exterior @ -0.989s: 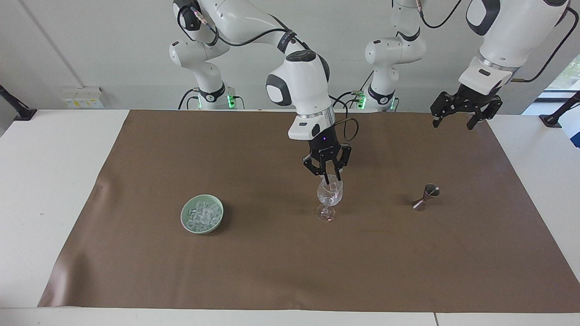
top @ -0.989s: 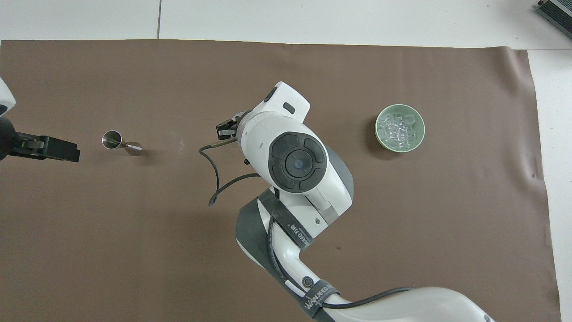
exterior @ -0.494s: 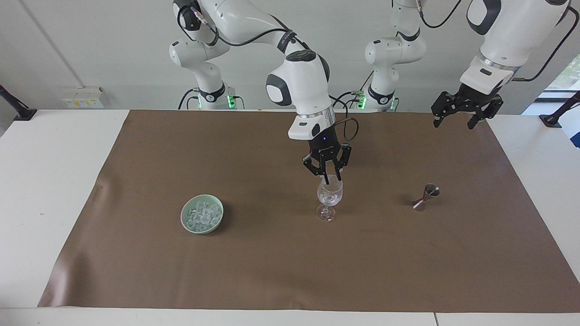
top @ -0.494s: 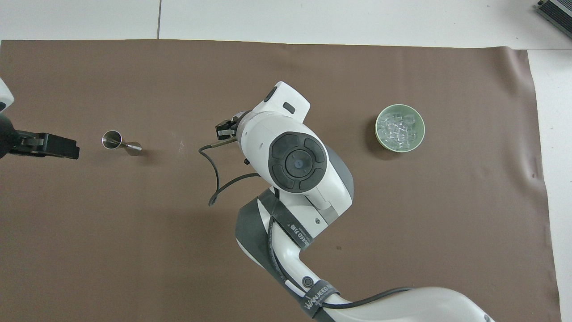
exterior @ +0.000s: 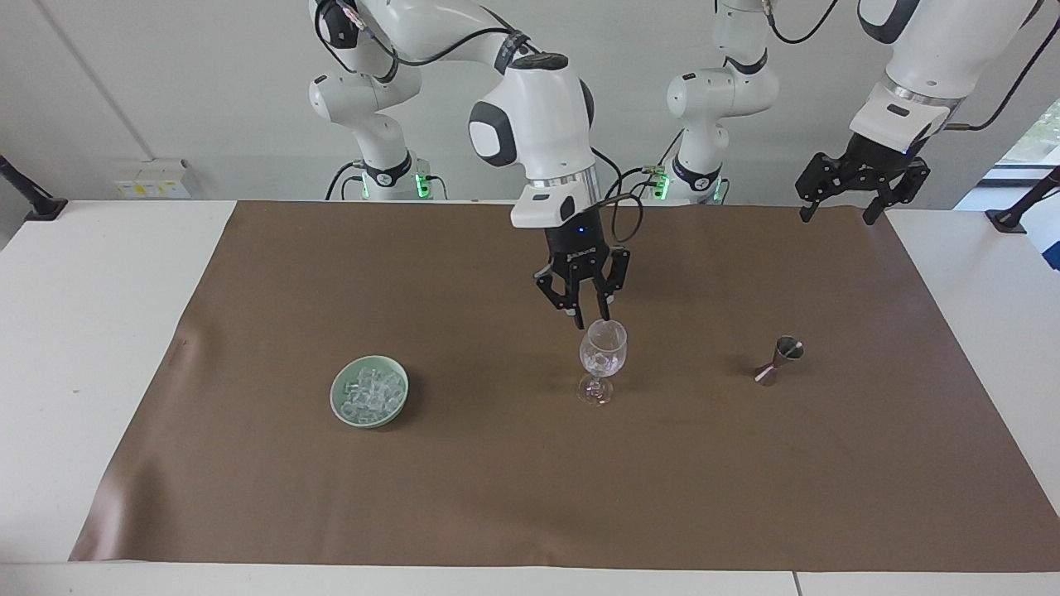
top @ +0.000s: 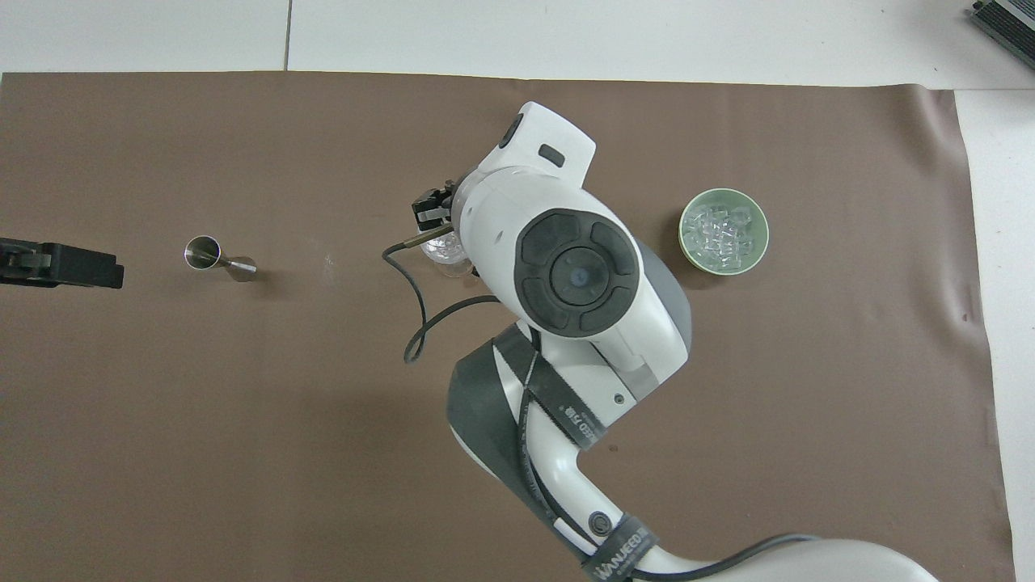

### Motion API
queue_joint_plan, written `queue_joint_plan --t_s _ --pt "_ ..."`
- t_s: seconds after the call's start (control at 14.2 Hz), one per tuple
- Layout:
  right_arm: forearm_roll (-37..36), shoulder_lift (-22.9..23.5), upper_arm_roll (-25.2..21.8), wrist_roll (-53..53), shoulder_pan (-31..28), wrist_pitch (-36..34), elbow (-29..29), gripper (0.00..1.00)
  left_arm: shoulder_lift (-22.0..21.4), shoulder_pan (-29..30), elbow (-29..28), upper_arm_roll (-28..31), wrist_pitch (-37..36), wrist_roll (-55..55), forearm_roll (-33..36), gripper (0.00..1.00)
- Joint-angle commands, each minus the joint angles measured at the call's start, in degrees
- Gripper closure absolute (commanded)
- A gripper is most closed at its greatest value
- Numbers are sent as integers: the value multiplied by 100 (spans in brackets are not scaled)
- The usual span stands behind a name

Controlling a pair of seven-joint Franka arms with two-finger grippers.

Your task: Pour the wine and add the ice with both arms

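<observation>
Ice in bowl, well apart from open, empty right jaws over glass.

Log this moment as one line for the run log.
right gripper: open, over glass | left gripper: open, waiting | ice: in bowl

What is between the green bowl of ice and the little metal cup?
The wine glass stands between the green bowl of ice and the metal cup, with the right gripper over it, in the facing view.

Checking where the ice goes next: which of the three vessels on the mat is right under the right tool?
The stemmed glass, under the right tool; the green bowl and metal jigger stand apart.
</observation>
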Motion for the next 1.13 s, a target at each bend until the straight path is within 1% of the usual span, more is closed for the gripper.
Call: queue_joint_plan --t_s 0.0,0.14,0.21,0.28,0.35,0.42,0.49,0.64,0.78,0.85,1.06 --pt "-21 -298 92 -347 -561 -687 -185 40 -85 -76 -50 26 -39 -52 29 0" --pt "136 -447 83 -356 -992 -1180 -185 27 11 -76 -93 26 5 -35 29 0" --pt "276 -535 74 -374 -1238 -1486 -185 17 37 -85 -120 35 31 -35 29 0" --pt "356 -614 83 -565 -1545 -1803 -185 11 90 -94 -146 26 31 -35 29 0" --pt "427 -693 74 -811 -1766 -2128 -185 4 82 -85 -138 26 -21 -35 29 0" --pt "514 -798 74 -927 -1986 -2462 -219 0 82 -94 -129 26 -30 -43 29 0" --pt "533 -887 74 -945 -2231 -2813 -272 0 73 -94 -129 18 -30 -44 29 0" --pt "533 -1115 65 -971 -2592 -3211 -526 0 55 -94 -103 9 -30 -35 29 0" --pt "550 -1352 74 -1146 -2988 -3335 -816 0 20 -94 -103 9 -83 -35 29 0" --pt "550 -1414 74 -1426 -3146 -3361 -887 0 -6 -85 -76 9 -100 -35 29 0" --pt "892 -1424 74 -1814 -3568 -3388 -914 0 -6 -94 -67 -9 -118 -44 29 0"
